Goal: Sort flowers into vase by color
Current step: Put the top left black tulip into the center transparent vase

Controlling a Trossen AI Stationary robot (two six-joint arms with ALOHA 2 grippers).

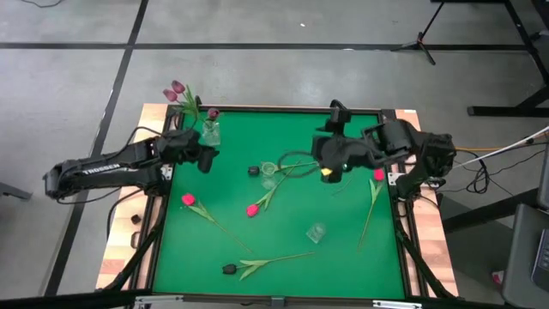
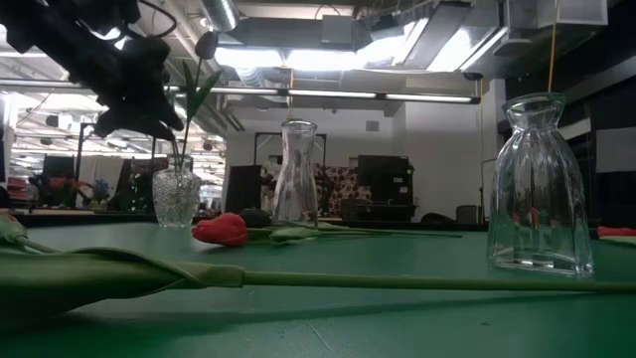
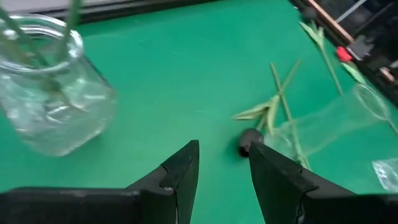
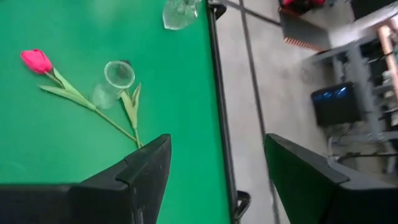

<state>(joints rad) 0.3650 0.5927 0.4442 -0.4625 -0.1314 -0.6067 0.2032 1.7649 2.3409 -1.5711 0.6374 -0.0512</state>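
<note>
The left tool [image 1: 206, 158] hovers with its fingers spread and empty beside a small clear glass vase [image 1: 210, 133] at the far left of the green felt surface [image 1: 343, 257]; that vase holds mauve-purple tulips [image 1: 176, 88]. The right tool [image 1: 328, 171] hangs over the far middle, fingers spread wide, gripping nothing. Bright pink-red tulips [image 1: 253, 209] and a near-black maroon tulip [image 1: 230, 269] lie loose on the surface among other clear glass vases [image 1: 316, 232].
</note>
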